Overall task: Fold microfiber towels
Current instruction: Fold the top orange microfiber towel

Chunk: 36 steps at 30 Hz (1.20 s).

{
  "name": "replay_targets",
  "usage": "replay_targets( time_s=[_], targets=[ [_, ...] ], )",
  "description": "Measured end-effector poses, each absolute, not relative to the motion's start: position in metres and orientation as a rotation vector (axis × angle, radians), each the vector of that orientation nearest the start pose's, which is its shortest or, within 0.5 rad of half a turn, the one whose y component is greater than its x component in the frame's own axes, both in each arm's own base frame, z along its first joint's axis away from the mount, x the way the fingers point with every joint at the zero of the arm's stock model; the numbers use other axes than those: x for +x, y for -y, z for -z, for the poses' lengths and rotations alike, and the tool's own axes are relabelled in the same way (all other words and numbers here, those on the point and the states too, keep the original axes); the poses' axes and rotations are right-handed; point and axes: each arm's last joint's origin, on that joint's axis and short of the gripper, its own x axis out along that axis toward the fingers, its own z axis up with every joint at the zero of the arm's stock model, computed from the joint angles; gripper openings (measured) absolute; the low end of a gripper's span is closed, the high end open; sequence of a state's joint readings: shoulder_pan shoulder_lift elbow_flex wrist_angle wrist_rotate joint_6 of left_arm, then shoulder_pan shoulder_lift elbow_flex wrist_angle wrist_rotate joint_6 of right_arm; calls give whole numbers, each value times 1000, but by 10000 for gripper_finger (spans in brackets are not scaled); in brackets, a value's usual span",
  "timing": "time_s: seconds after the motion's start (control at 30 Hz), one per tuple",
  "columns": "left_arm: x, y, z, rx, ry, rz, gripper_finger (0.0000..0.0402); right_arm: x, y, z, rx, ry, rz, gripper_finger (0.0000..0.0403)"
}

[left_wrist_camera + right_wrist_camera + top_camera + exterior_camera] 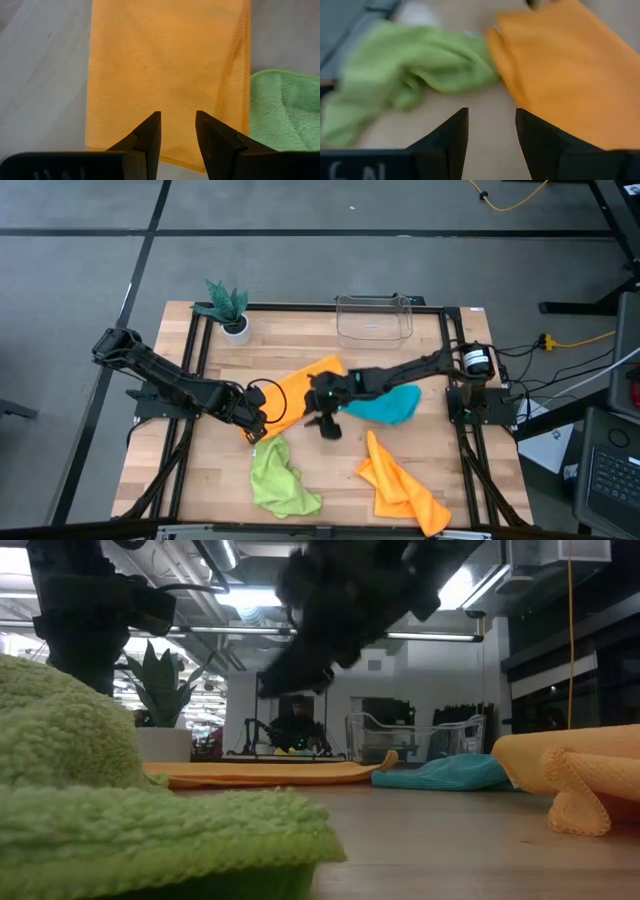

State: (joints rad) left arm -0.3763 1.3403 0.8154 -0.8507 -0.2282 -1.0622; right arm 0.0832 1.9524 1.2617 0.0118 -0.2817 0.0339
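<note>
Green towel (pixel 110 800) nearest; orange towel (pixel 300 392) lies flat beside it mid-bench, left claw (pixel 177 131) and right claw (pixel 491 131) both released over its edges; grab corners evenly, fold square

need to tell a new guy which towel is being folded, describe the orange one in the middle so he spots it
Look at the middle of the wooden table, between the two dark arms. The flat orange towel lies there; the other orange towel sits crumpled near the front edge.
</note>
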Motion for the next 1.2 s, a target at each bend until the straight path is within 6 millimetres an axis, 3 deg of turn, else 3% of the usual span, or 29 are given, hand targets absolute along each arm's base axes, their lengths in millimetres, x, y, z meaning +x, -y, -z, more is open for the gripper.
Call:
replay_targets(
  time_s=[0.27,0.4,0.5,0.63,0.8,1.2],
  targets=[
    [206,73,-195,-458,-1186,-596,114,409,-123,-185,-9,-599,-324,166],
    [206,72,-196,-435,-1170,-617,114,411,-148,-187,1,-580,-307,166],
    [206,71,-196,-429,-1158,-628,114,426,-164,-182,23,-576,-314,166],
    [207,71,-196,-424,-1147,-633,114,453,-177,-171,54,-628,-323,166],
    [207,71,-196,-427,-1140,-631,114,472,-187,-167,112,-766,-279,166],
    [212,68,-197,-445,-1096,-645,114,481,-198,-128,113,-895,-264,163]
  ],
)
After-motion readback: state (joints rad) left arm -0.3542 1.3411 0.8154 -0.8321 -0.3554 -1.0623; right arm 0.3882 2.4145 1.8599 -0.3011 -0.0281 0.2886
